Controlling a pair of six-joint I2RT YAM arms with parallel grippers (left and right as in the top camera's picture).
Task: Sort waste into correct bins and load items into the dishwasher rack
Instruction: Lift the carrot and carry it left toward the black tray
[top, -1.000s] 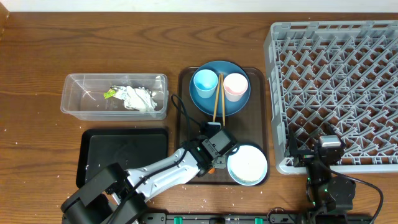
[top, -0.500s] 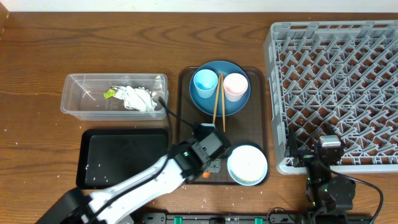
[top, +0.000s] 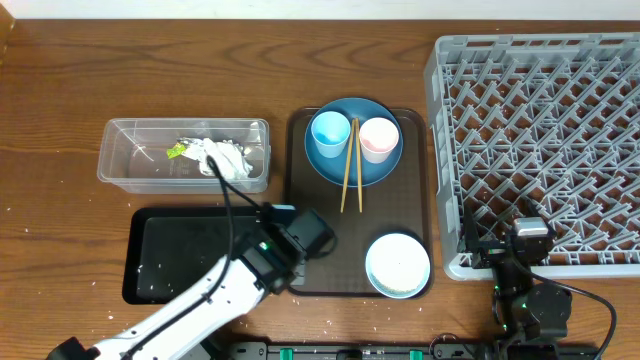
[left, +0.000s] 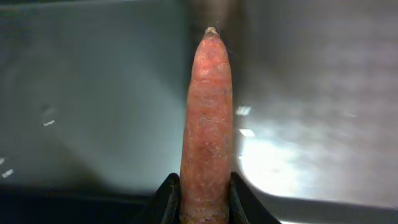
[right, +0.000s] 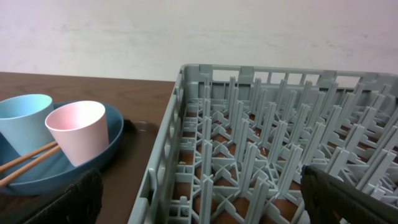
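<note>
Orange carrot (left: 207, 124) is pinched between your left gripper's (left: 200, 199) nearly closed jaws, tip pointing out past them, near where the black tray (top: 180, 250) meets the brown tray (top: 400, 210). Your right gripper (right: 208, 196) has its jaws spread wide and empty at the grey rack's (right: 249, 143) near edge.

My left gripper (top: 308, 233) hangs over the seam between black tray (top: 180, 250) and brown serving tray (top: 415, 200). Right gripper (top: 526, 230) sits at the rack (top: 540, 100) front edge.
</note>
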